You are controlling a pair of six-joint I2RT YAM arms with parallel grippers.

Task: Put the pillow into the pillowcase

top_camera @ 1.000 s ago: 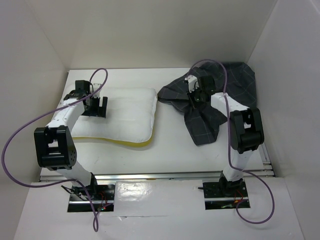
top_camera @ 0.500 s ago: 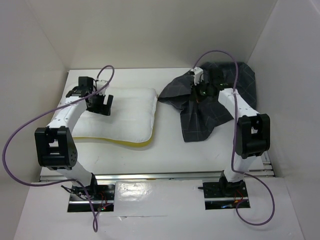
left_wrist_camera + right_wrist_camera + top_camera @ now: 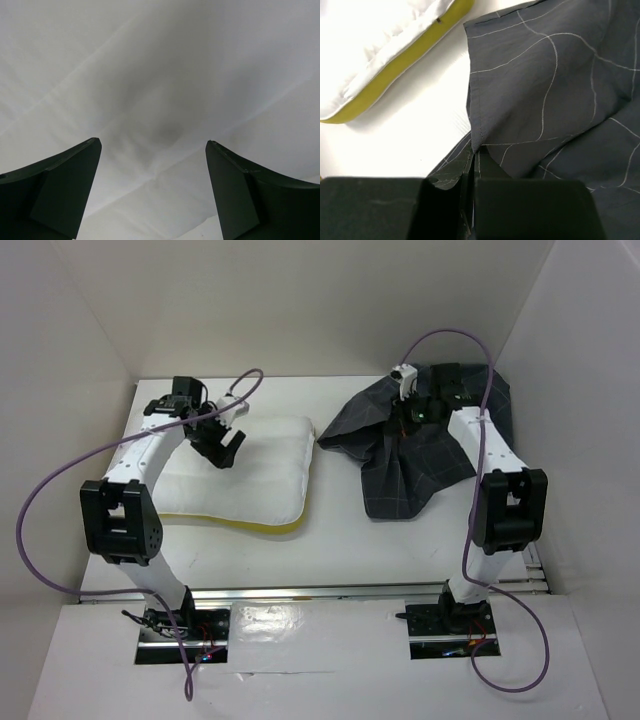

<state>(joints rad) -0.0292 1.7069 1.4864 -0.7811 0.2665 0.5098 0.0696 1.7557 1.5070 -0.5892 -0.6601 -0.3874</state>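
Pillow [image 3: 262, 472] lies flat under the left gripper [image 3: 226, 452], its white cloth filling the gap between the two fingers [image 3: 60, 190] — they are spread wide and hold nothing; whether the tips touch it I cannot tell. Its yellow trim shows along the edge nearer the arm bases. Pillowcase [image 3: 415, 465], dark grey with a thin light grid, lies crumpled just beside it. The right gripper [image 3: 471, 175] is pinched tight on a hemmed fold — the cloth fans out beyond the fingertips over the white table [image 3: 330, 540].
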